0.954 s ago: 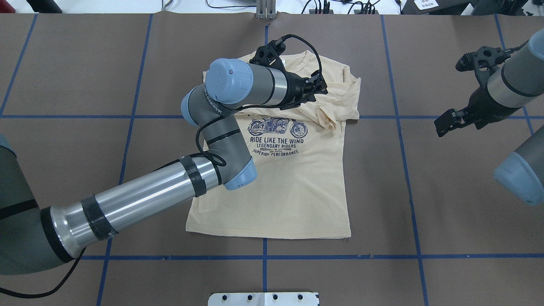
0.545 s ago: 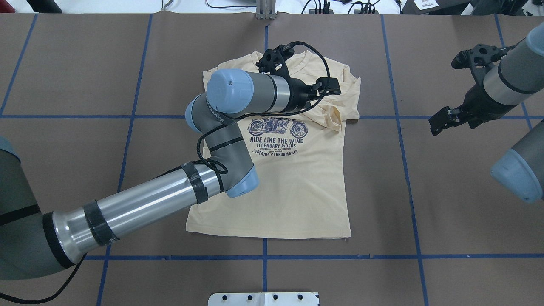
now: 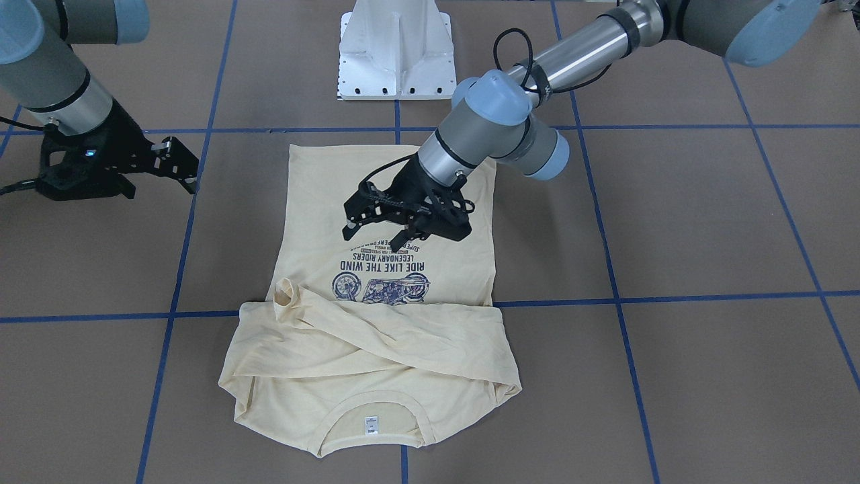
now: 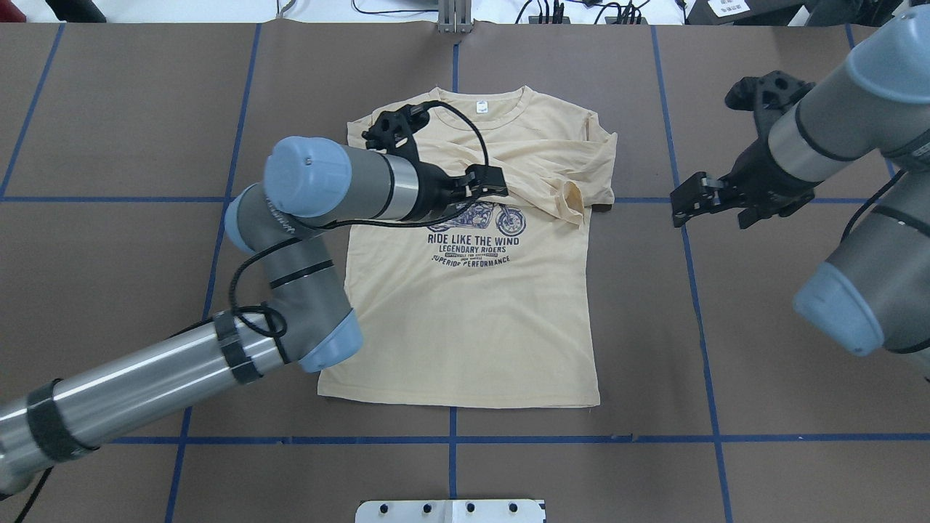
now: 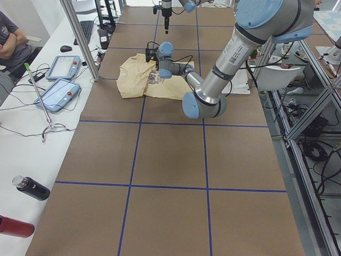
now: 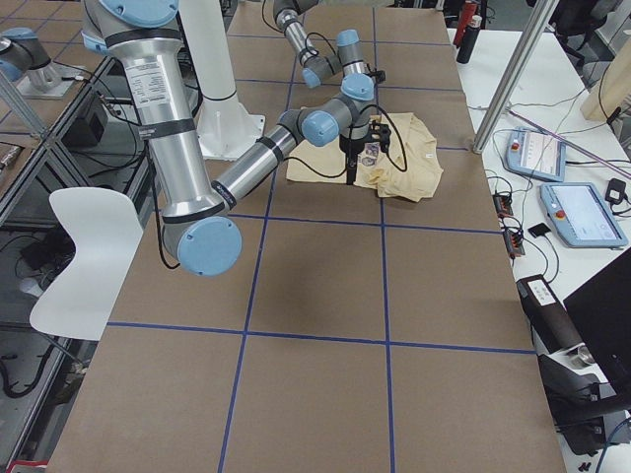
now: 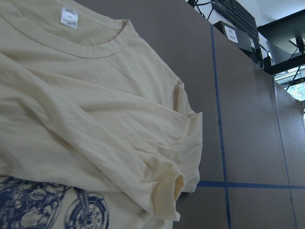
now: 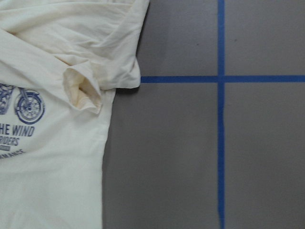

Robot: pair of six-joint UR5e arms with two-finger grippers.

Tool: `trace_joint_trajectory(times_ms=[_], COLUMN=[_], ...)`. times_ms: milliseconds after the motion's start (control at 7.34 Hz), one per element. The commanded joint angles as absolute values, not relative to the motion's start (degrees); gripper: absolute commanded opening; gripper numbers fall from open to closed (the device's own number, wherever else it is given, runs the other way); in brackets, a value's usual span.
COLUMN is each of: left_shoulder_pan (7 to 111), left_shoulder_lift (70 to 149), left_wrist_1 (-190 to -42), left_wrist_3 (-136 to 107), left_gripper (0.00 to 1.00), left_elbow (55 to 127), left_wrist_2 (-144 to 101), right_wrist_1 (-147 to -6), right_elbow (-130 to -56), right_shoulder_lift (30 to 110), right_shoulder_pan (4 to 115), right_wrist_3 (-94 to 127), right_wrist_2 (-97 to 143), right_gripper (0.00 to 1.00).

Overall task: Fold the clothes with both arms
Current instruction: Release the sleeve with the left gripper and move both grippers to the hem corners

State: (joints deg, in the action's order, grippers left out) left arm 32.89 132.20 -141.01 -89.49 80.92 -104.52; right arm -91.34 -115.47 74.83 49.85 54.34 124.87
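Observation:
The pale cream-yellow shirt (image 4: 472,327) lies flat, print up, in the table's middle, collar and white neck label (image 4: 481,107) at the far side. Both sleeves are folded across the chest, and one cuff (image 4: 570,200) ends near the shirt's right edge. The shirt also shows in the front view (image 3: 443,269), the left wrist view (image 7: 95,119) and the right wrist view (image 8: 47,167). My left gripper (image 4: 487,181) is open and empty just above the chest print (image 3: 373,235). My right gripper (image 4: 686,203) is open and empty over bare table right of the shirt (image 3: 178,165).
Blue tape lines grid the brown table (image 4: 763,327). The white base pedestal (image 3: 393,50) stands at the robot's side. A metal post (image 4: 454,18) stands at the far edge. Teach tablets (image 5: 58,90) and bottles (image 5: 32,188) lie on the operators' bench.
My left gripper has pulled back left from the shirt's right shoulder to over the chest, leaving the sleeve lying across it. My right gripper has moved left toward the shirt's right edge.

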Motion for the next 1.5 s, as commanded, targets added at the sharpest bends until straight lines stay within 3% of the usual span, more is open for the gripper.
trace_joint_trajectory(times_ms=[0, 272, 954, 1090, 1362], left_shoulder_pan=[33.0, 33.0, 33.0, 33.0, 33.0], left_shoulder_lift=[121.0, 119.8, 118.8, 118.8, 118.8], left_wrist_1=[-128.1, -118.2, -117.5, -117.6, -117.5], left_wrist_3=[-89.3, -88.5, -86.9, -86.9, -86.9], left_gripper=[1.00, 1.00, 1.00, 1.00, 1.00], left_elbow=[101.2, 109.3, 110.3, 110.4, 110.5], left_wrist_2=[-105.2, -105.0, -104.6, -104.6, -104.6], right_wrist_1=[-80.5, -80.4, -81.1, -81.2, -81.3], right_elbow=[-115.3, -114.3, -109.7, -109.6, -109.1], right_shoulder_lift=[75.0, 75.3, 74.6, 74.6, 74.4], right_shoulder_pan=[40.4, 29.8, 21.6, 21.3, 21.1], right_wrist_3=[71.3, 74.4, 77.9, 77.9, 77.9], right_wrist_2=[120.0, 111.7, 109.2, 109.3, 109.7], right_gripper=[1.00, 1.00, 0.96, 0.92, 0.73])
